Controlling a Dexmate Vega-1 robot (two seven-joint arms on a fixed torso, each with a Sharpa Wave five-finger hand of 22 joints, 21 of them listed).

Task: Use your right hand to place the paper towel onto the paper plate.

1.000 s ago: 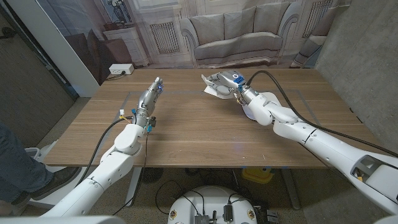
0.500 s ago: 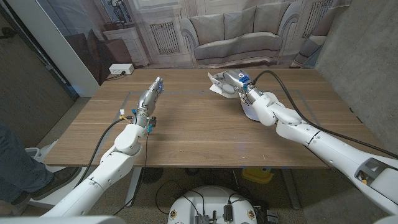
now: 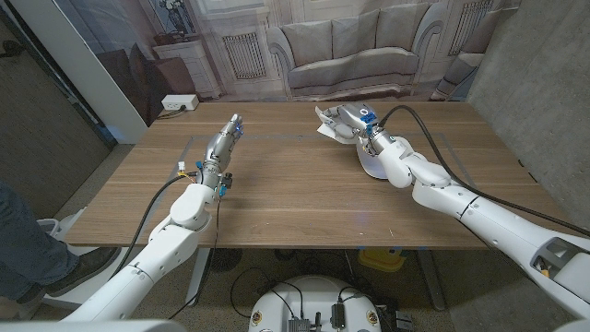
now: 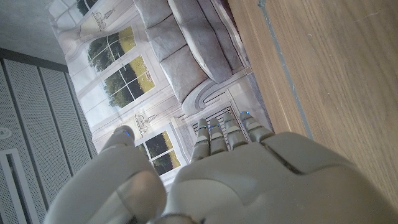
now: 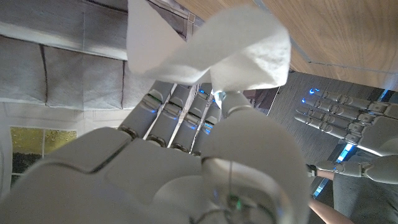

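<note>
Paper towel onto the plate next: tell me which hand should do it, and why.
Right. The right hand already holds the paper towel, and the paper plate shows just beneath that arm. The left hand holds nothing and stands across the table, far from both.

The head camera is looking down from above over the wooden surface point(image 3: 295, 184), facing the printed sofa backdrop point(image 3: 350, 51) beyond its far edge. The left wrist camera is sitting close behind the left hand point(image 4: 249, 180), facing along the surface toward that same backdrop. The right wrist camera is peering closely over the right hand point(image 5: 186, 162), also catching the surface and backdrop.
</note>
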